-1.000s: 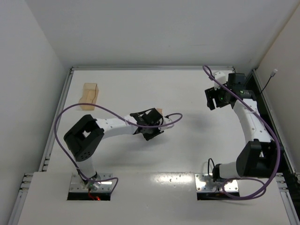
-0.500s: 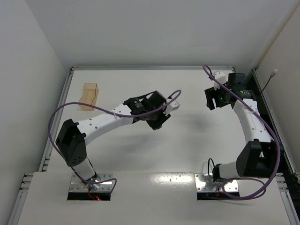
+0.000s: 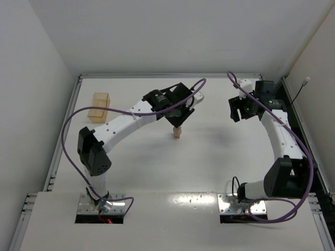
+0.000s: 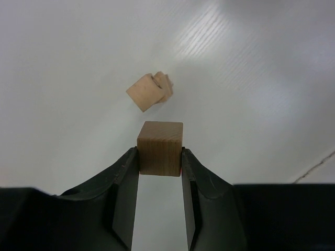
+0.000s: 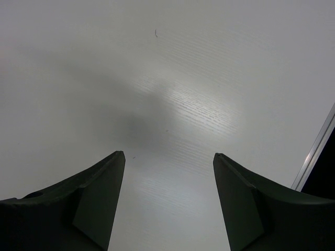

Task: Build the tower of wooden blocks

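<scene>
I count two arms, each ending in one pincer: my left pincer (image 4: 160, 155) and my right pincer (image 5: 168, 156). One small light-tan wooden cube (image 4: 160, 148) sits clamped between the two fingers of the left one. On the white desk (image 3: 209, 167) stands one stack of light-tan wooden cubes (image 4: 151, 92). From above I make out one top cube and the corners of at least one more under it, but I cannot tell the full number. There is one larger pale rectangular wooden piece (image 3: 98, 107). I count two purple cables (image 3: 64, 138), one along each arm.
</scene>
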`<action>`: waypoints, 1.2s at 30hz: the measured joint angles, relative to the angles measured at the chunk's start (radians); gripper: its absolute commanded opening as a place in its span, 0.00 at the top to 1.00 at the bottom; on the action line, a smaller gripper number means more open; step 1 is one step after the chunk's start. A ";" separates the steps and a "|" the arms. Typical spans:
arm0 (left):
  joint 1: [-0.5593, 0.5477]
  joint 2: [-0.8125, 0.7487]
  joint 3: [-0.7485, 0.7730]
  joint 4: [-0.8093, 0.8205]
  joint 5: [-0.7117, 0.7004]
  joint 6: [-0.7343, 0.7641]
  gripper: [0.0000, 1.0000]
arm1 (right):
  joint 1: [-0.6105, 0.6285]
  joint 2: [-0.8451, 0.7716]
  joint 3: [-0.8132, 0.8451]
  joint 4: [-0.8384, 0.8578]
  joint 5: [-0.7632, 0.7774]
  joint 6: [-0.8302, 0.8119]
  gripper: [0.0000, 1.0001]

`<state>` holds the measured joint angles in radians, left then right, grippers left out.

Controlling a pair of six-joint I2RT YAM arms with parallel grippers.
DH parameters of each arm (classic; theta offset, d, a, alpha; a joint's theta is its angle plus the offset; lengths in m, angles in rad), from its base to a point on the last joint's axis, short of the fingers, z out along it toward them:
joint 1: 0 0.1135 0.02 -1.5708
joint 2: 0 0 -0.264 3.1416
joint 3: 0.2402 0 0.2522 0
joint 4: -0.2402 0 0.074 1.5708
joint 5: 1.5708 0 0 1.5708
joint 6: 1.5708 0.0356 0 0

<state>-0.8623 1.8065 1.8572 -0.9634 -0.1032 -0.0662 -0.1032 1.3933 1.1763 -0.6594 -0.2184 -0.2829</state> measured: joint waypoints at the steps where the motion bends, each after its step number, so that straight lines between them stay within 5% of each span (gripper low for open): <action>1: 0.010 0.018 0.005 -0.008 -0.002 -0.001 1.00 | 0.000 0.000 0.001 0.000 0.000 0.000 0.34; 17: 0.105 0.137 0.115 -0.067 0.041 -0.006 1.00 | 0.000 0.003 0.002 -0.002 0.002 0.007 0.17; 36: 0.105 0.213 0.150 -0.079 0.104 -0.006 1.00 | 0.000 0.010 0.002 -0.003 0.008 0.007 0.17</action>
<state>-0.7574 2.0197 2.0068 -1.0428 0.0010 -0.0723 -0.1036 1.4029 1.1786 -0.6621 -0.2108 -0.2756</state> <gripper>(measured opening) 0.294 0.829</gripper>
